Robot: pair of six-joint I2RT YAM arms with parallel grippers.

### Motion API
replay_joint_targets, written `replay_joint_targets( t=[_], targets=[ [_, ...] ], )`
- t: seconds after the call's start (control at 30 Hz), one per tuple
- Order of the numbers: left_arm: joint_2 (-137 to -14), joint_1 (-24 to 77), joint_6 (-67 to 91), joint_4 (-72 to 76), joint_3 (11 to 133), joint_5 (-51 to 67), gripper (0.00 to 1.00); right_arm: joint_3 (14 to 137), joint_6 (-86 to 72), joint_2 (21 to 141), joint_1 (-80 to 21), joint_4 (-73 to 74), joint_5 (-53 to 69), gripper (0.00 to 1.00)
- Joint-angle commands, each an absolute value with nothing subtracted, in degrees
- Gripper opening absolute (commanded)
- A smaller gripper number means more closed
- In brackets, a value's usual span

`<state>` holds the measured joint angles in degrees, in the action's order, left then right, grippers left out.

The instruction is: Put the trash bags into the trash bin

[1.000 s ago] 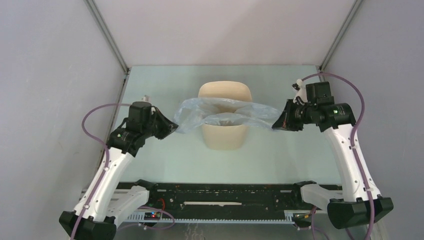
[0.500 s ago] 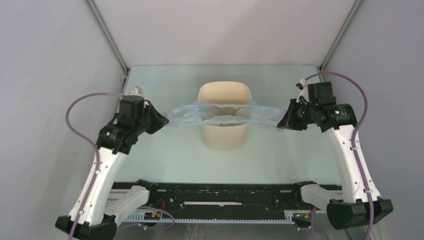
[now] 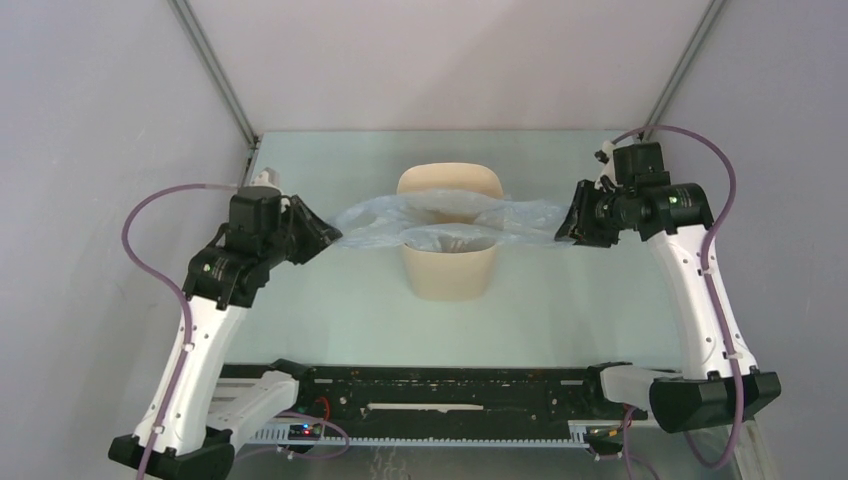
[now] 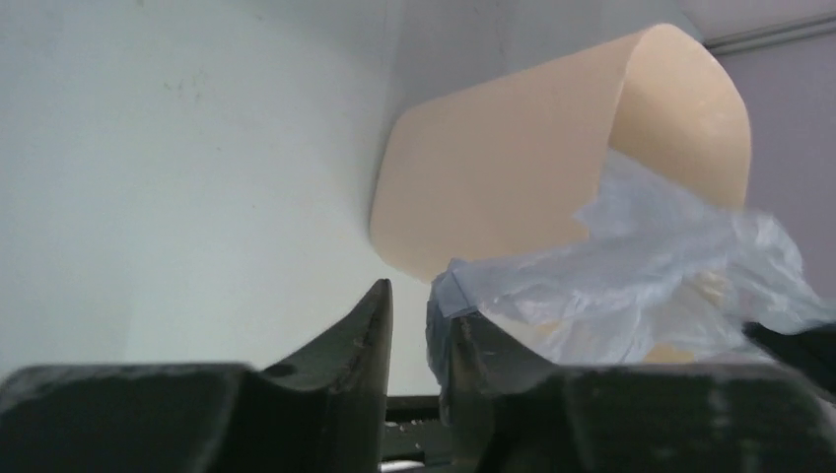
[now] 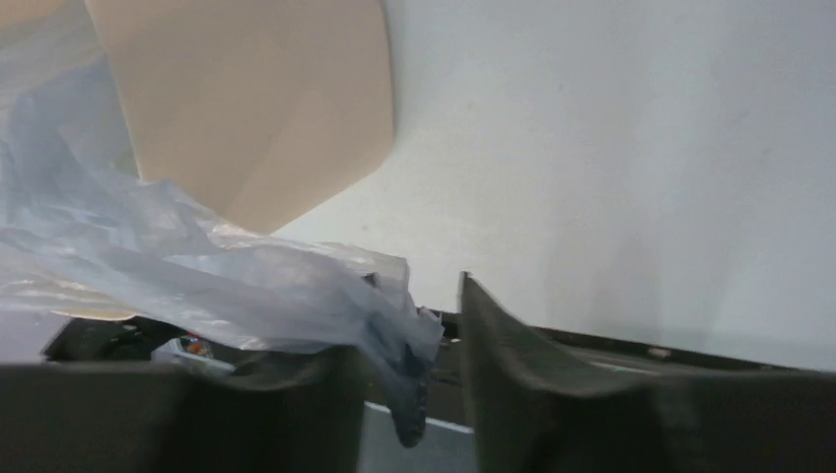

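Note:
The beige trash bin (image 3: 448, 270) stands upright mid-table. The pale-blue trash bag (image 3: 380, 215) lies spread across its mouth, sagging into the opening, with its ends reaching out to both grippers. My left gripper (image 3: 325, 235) is at the bag's left end. In the left wrist view the jaws (image 4: 414, 296) stand apart, and the bag (image 4: 631, 266) is draped over the right finger only, in front of the bin (image 4: 493, 177). My right gripper (image 3: 570, 228) is at the bag's right end. Its jaws (image 5: 419, 291) are also apart, with the bag (image 5: 197, 266) hanging over the left finger, near the bin (image 5: 256, 108).
The pale green table (image 3: 330, 320) is closed in by grey walls on the left, right and back. The black base rail (image 3: 450, 395) runs along the near edge between the arm bases.
My left arm rose and shifted slightly to the left. My right gripper moved slightly back. The bag now sits a little looser over the mouth.

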<state>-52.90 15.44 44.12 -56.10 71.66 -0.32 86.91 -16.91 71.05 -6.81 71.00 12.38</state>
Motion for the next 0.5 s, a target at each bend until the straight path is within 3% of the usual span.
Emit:
replay_joint_targets(
  t=[0.0,0.1,0.2,0.37,0.47],
  targets=[
    [-47.32,14.85,53.32,-52.18,67.34,7.99,0.46,83.59,-19.53,66.63,-7.23,71.16,18.67,0.52],
    [-40.95,15.42,67.22,-42.1,57.8,13.39,0.82,80.11,-28.39,63.27,-7.21,68.19,25.2,0.71],
    [-36.17,16.67,78.65,-35.71,52.54,12.52,0.98,75.79,-43.12,59.94,-7.92,61.91,29.26,0.83],
    [-37.08,20.95,86.53,-32.58,54.21,10.6,1.0,73.67,-56.11,56.41,-9.99,56.11,29.29,0.95],
    [-39.73,26.96,89.15,-34.4,57.57,6.97,1.0,73.69,-60.61,56.3,-11.74,57.62,27.01,0.96]
  ],
)
